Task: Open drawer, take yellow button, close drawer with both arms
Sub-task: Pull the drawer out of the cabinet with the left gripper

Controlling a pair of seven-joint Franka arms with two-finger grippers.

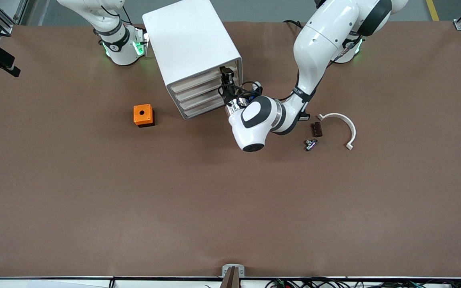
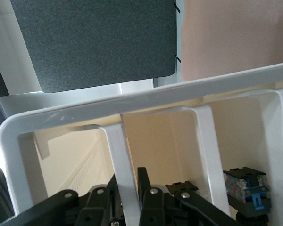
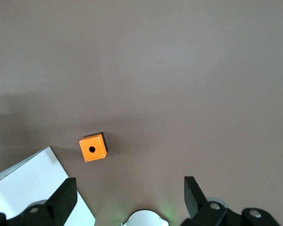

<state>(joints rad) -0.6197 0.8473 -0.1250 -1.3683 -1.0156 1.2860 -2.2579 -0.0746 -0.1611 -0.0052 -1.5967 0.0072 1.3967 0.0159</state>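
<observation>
The left gripper is seen at the front of the white cabinet, at the top drawer near the corner toward the left arm's end of the desk. In the left wrist view its black fingers are closed around a thin white upright rib of the drawer front, so the gripper is clenched on the drawer. The drawer is pale beige inside with a white rim; a small blue-and-grey component sits in a neighbouring compartment. The button is not identified in any view.

The right gripper is held high above the desk near the right arm's base, waiting, its fingers spread wide with nothing between them. Below it the orange box with a round black hole and a corner of the cabinet top are seen.

The four drawer fronts are stacked and face the front camera obliquely, toward the left arm's end; each drawer's long axis runs across the cabinet's front face. The desk in front of the cabinet is open brown surface. The orange box stands beside the cabinet, toward the right arm's end. Toward the left arm's end, a white curved piece, a dark brown block and a small metallic part lie close together, well apart from the cabinet.
</observation>
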